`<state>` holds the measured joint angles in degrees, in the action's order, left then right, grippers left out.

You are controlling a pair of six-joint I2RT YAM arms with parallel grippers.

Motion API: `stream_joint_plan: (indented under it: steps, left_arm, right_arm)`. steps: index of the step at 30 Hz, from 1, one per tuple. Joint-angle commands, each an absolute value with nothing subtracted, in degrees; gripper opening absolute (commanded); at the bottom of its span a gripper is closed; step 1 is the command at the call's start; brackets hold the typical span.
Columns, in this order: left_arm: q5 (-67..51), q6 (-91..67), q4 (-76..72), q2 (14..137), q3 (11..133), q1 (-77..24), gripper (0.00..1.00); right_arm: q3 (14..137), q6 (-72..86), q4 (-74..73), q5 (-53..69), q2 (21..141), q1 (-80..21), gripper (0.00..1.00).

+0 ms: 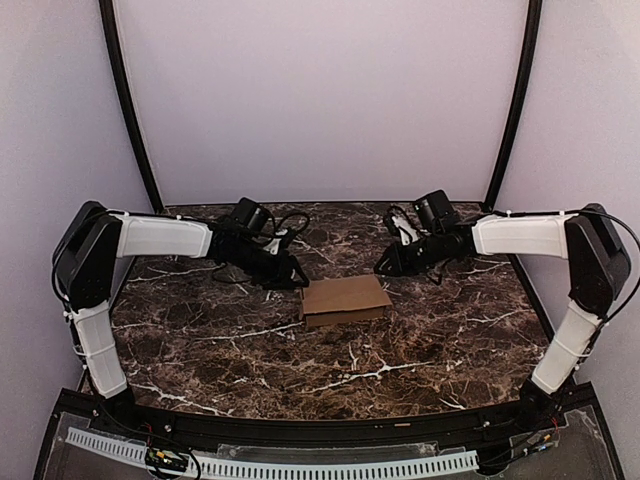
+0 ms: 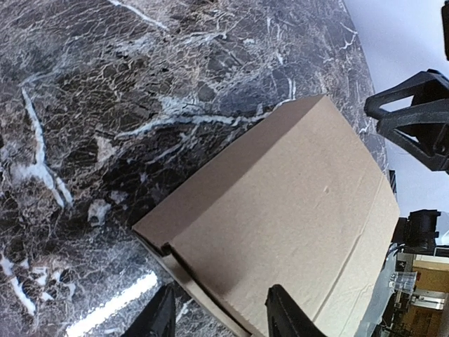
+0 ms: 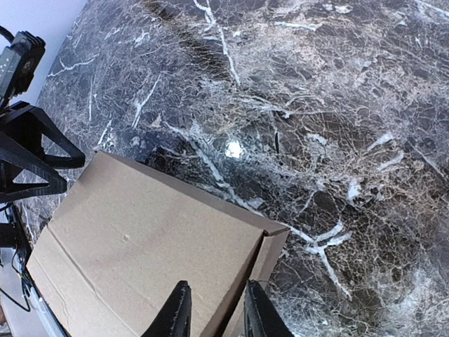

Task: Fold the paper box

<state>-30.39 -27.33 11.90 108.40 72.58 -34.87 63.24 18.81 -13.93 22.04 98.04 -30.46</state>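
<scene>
A plain brown cardboard box [image 1: 345, 298], folded into a low, flat carton, lies near the middle of a dark marble-patterned table [image 1: 200, 350]. The left gripper [image 1: 297, 279] is at the box's far left corner, its black fingers [image 2: 163, 317] apart and straddling the end where layered flaps show. The right gripper [image 1: 386, 267] is at the far right corner, its fingers [image 3: 178, 312] closer together across the box edge. Whether either pincer actually clenches the cardboard cannot be told.

paper box [image 1: 345, 300] at centre of table [image 1: 230, 350]
</scene>
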Motion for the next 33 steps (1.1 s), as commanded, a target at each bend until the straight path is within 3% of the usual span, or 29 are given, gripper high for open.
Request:
stream_joint_plan:
  steps: [1,5,11,13,15,33]
  left_arm:
    - [-27.15,-23.76,19.1,107.92,76.64,-34.88,0.45]
    - [-26.58,-23.02,21.26,107.32,79.32,-35.01,0.41]
    - [-29.19,-23.11,20.72,108.09,80.75,-37.51,0.25]
    - [-29.95,-23.38,20.25,109.17,80.63,-38.15,0.07]
    - [-30.37,-23.87,19.59,110.26,79.81,-38.56,0.01]
    - [-31.11,-26.37,13.16,113.86,73.0,-40.17,0.01]
  right_arm:
    - [65.71,17.23,-15.6,20.27,95.99,-30.41,0.25]
    - [66.66,16.63,-16.09,21.09,94.14,-31.41,0.21]
    - [64.72,18.55,-13.0,24.7,95.3,-34.7,0.15]
    - [63.0,19.56,-10.56,25.99,96.3,-35.1,0.1]
    - [60.88,20.5,-8.56,27.18,97.39,-35.3,0.03]
    - [54.79,22.59,-3.54,26.98,103.24,-35.77,0.0]
